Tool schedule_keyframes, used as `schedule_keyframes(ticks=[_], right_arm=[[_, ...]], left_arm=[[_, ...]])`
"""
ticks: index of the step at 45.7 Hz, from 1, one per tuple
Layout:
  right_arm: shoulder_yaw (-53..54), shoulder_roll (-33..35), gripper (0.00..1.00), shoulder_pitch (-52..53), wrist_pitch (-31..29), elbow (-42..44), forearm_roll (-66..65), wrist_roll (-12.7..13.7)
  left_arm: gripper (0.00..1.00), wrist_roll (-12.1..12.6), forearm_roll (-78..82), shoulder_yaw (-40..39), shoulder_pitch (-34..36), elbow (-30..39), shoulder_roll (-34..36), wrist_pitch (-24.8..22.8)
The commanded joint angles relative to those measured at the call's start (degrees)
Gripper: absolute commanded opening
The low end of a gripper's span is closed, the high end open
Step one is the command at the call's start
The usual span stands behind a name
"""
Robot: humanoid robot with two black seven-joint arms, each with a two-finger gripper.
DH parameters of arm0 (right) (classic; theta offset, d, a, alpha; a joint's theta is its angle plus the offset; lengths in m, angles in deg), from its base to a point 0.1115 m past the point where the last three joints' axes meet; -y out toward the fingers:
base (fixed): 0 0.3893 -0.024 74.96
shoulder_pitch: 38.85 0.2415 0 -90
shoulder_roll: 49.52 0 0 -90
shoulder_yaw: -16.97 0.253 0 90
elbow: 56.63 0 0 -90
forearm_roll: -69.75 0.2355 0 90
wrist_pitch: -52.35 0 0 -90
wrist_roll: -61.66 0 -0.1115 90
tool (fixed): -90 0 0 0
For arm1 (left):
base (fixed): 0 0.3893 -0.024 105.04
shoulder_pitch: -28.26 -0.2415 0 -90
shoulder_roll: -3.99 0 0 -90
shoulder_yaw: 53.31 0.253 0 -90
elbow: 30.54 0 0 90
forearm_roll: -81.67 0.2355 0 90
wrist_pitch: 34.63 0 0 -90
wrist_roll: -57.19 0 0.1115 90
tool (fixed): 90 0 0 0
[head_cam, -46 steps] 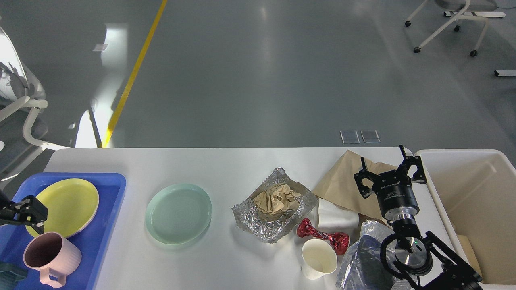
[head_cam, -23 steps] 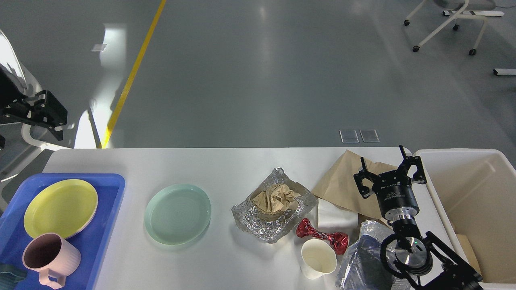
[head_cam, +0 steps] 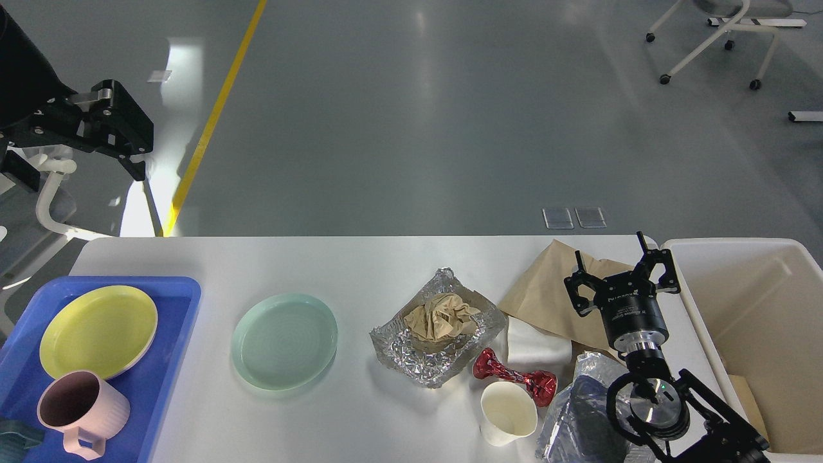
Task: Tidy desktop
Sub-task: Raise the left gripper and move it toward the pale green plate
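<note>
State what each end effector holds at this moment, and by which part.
Nothing is held. The left end effector is raised above the floor, off the desktop, open and empty. The right end effector hovers open over brown paper.

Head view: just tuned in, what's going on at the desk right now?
Neither arm holds anything. The left gripper is raised high over the left side, open and empty; the right gripper hovers open above the brown paper. The yellow plate and pink mug sit in the blue tray. The green plate, foil, red wrapper and paper cup lie on the desktop.
</note>
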Motion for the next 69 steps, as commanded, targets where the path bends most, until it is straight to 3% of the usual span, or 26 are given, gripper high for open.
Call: schedule_keyframes(ticks=[1, 27, 32, 41, 50, 59, 69], right_arm=[[0.0, 0.0, 1.00, 0.0, 0.0, 0.0, 0.0, 0.0], [0.0, 0.0, 1.00, 0.0, 0.0, 0.0, 0.0, 0.0], [0.0, 0.0, 1.00, 0.0, 0.0, 0.0, 0.0, 0.0], [0.0, 0.0, 1.00, 0.0, 0.0, 0.0, 0.0, 0.0], [0.0, 0.0, 1.00, -0.1, 0.0, 0.0, 0.0, 0.0], [0.0, 0.0, 1.00, 0.0, 0.0, 0.0, 0.0, 0.0], [0.0, 0.0, 1.00, 0.0, 0.0, 0.0, 0.0, 0.0]], left_arm=[[0.96, -0.1, -1.8, -0.2, 2.4, 1.4, -2.1, 0.0], [0.96, -0.3, -3.0, -4.2, -0.4, 0.8, -2.6, 0.0], [0.96, -0.3, -3.1, -6.0, -5.1, -2.0, -1.8, 0.0], [0.96, -0.5, -4.6, -8.0, -19.5, -8.7, -1.5, 0.4], [0.96, -0.7, -4.8, -11.0, -36.9, -13.2, -0.3, 10.5], [0.96, -2.0, -4.5, -12.8, -45.6, -13.3, 0.7, 22.5], [0.96, -2.5, -4.6, -14.2, -50.7, -14.4, 3.4, 25.8]])
